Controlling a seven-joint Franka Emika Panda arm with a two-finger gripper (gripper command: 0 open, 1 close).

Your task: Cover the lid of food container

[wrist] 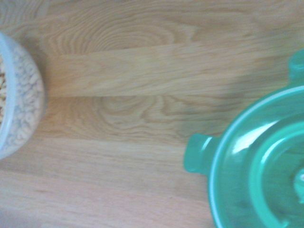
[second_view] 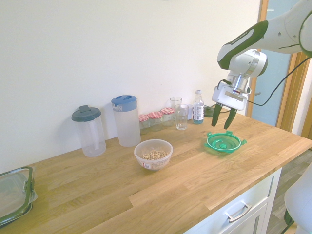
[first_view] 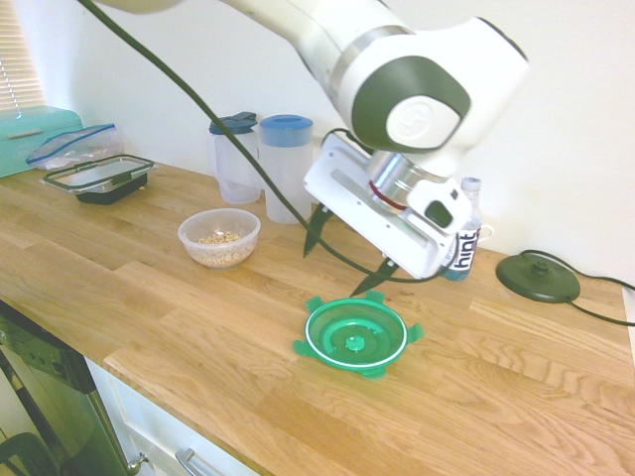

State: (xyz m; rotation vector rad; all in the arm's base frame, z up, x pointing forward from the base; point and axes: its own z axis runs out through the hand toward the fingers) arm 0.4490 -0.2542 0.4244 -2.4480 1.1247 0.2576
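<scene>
The round green lid (first_view: 355,335) lies flat on the wooden desk (first_view: 476,397), apart from the bowl of food (first_view: 219,238). It is round, so it has no long side; its little tabs stick out all around. The fingers (first_view: 345,253) are wide apart above the desk, holding nothing. Only the second exterior view shows jars with red-checked tops (second_view: 155,119).

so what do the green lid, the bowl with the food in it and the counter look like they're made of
Green lid: glossy plastic, likely; see-through, with bright highlights and moulded tabs.
Bowl: clear or slightly cloudy, smooth; the food shows through its wall. Plastic or glass, I can't tell.
Counter: wood or wood-look, satin; grain runs along joined strips.
</scene>
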